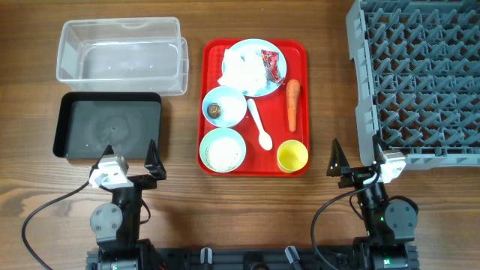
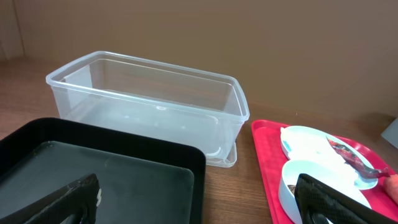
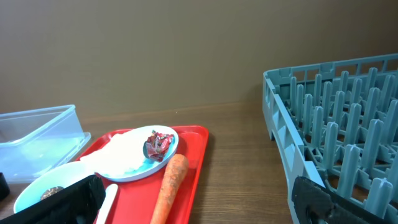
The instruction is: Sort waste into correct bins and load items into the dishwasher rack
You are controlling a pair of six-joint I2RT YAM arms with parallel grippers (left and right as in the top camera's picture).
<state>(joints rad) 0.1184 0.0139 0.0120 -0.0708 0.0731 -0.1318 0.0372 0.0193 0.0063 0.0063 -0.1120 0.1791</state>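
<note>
Fingers (image 1: 152, 156) of your left gripper (image 1: 132, 156) and right gripper (image 1: 355, 159) stand wide apart and empty, likely poised to start. Ahead of the left fingers lie the black rectangular tray (image 1: 112, 127) and clear plastic tub (image 1: 120, 60), ready for waste. The grey lattice rack (image 1: 420, 75) lies ahead of the right. Between the fingers, the crumpled white napkins (image 1: 241, 69) sit on the pale blue round plate (image 1: 255, 47) on the flat red tray (image 1: 298, 56).

Nothing legible shows in any of the three views. The small red wrapper (image 1: 272, 64) has darker and paler patches that may be print. It is crumpled and too small for any letter, number or brand mark to be made out, whether from overhead or from the right wrist.
</note>
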